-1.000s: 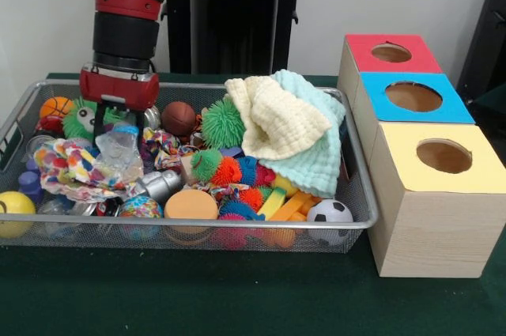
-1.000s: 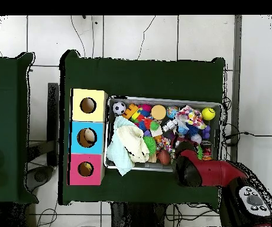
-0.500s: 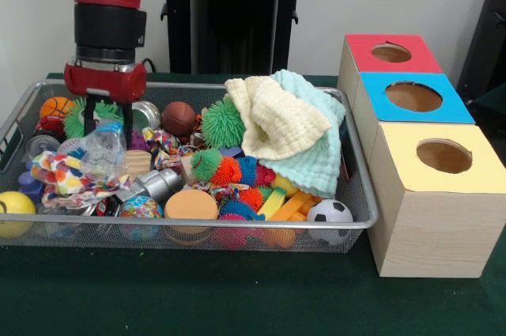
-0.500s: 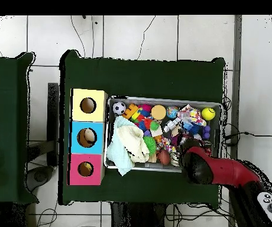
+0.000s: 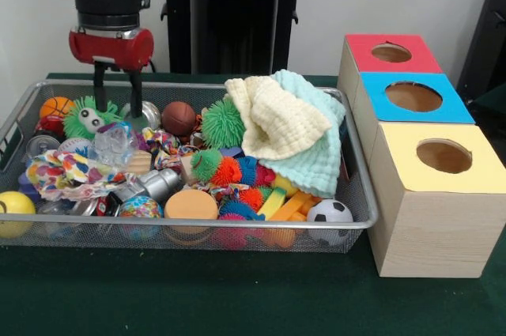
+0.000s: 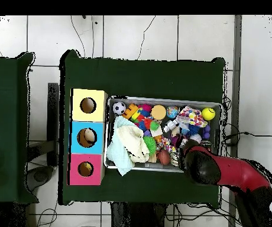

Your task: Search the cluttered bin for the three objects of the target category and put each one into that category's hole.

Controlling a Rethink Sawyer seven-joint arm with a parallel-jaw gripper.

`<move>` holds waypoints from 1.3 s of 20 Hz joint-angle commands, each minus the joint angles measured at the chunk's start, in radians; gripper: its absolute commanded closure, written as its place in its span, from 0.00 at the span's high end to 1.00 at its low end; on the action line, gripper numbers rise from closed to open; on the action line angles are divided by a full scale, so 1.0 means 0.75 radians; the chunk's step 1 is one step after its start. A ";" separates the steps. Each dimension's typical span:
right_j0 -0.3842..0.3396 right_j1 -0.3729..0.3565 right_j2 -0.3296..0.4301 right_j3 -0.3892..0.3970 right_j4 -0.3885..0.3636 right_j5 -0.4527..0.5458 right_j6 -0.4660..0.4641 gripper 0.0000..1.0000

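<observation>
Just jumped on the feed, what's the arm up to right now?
The gripper hangs open and empty above the far left corner of the wire bin, over the green fuzzy toy with eyes and a crumpled clear plastic bottle. The bin is full of balls, spiky toys, cans and cloths. Beside it stand the red, blue and yellow holes; something pale lies in the blue one.

Even, bright indoor light fills both views, with soft shadows only. The dark green table cloth shows no glare. The silver wire-mesh bin stays sharp.
</observation>
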 commanded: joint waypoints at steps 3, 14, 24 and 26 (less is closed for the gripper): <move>-0.002 -0.067 0.188 0.103 0.043 0.110 -0.061 1.00; 0.008 -0.020 0.151 0.171 0.027 0.034 0.035 1.00; 0.087 0.044 0.049 0.211 0.006 -0.132 0.162 1.00; 0.098 0.053 0.034 0.228 0.015 -0.172 0.189 1.00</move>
